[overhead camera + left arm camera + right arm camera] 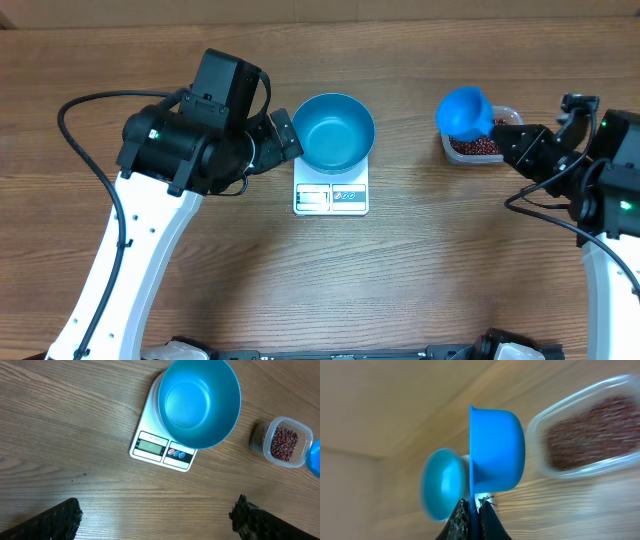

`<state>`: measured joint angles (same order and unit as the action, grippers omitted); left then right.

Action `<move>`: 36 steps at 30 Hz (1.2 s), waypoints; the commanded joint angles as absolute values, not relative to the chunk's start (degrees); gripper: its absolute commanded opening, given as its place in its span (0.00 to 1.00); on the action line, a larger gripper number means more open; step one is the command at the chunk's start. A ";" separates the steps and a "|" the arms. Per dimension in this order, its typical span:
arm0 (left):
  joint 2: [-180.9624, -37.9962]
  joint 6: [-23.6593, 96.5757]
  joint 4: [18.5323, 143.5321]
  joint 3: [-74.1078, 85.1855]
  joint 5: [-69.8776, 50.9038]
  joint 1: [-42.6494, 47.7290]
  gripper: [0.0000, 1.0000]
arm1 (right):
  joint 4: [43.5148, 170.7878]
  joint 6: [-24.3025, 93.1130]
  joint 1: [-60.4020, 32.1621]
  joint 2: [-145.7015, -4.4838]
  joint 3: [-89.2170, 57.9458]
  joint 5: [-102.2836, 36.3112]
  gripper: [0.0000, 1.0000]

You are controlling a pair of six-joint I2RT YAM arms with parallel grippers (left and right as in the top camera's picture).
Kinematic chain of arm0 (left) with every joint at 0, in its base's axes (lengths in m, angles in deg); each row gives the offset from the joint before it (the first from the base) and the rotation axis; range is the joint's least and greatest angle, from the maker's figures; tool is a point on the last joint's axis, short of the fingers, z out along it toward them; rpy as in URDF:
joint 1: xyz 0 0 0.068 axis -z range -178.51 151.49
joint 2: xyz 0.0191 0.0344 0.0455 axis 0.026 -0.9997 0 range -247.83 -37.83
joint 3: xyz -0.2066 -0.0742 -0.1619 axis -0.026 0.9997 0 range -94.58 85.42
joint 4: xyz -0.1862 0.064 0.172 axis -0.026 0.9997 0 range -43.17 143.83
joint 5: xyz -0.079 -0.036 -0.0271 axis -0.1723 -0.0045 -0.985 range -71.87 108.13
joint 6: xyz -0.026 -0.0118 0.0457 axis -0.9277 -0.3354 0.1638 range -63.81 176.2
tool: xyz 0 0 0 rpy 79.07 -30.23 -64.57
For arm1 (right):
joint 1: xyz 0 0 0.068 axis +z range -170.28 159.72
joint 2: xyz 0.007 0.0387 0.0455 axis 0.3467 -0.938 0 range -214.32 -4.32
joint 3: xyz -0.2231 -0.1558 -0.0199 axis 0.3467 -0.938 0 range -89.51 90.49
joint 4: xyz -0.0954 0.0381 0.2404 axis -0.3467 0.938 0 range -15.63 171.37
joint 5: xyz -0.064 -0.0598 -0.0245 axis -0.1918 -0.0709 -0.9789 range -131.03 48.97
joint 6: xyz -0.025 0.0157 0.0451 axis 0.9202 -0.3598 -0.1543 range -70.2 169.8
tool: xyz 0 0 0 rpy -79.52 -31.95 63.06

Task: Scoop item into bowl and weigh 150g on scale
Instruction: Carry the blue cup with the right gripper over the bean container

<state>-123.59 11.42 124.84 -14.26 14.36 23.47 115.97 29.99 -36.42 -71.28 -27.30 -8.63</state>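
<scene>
Now holding scoop up by the beans.
Pinching scoop's handle tight in right gripper, right beside clear tub of beans; showing left gripper with jaws wide apart, holding nothing, near blue bowl sitting on white scale.

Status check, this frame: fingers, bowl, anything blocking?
Left fingers open, clear of bowl. Right fingers shut on scoop, over beans in tub. Bowl empty, on scale. Nothing between tub and bowl.
</scene>
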 commanded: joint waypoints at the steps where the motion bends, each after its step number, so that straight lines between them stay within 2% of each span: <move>1: -124.31 12.54 124.82 -14.70 15.36 23.27 1.00 | 118.96 36.66 -36.75 -70.32 -21.13 -25.06 0.04; 14: -124.42 12.99 124.60 -14.70 17.51 23.25 1.00 | 120.56 41.01 -35.83 -72.24 -18.93 -38.66 0.04; 25: -124.42 20.08 124.39 -14.70 18.62 23.25 1.00 | 119.25 53.20 -28.34 -77.68 -18.93 -45.02 0.04; 36: -124.42 20.23 124.01 -14.70 18.62 23.27 0.99 | 120.58 55.43 -20.58 -81.40 -18.97 -55.60 0.04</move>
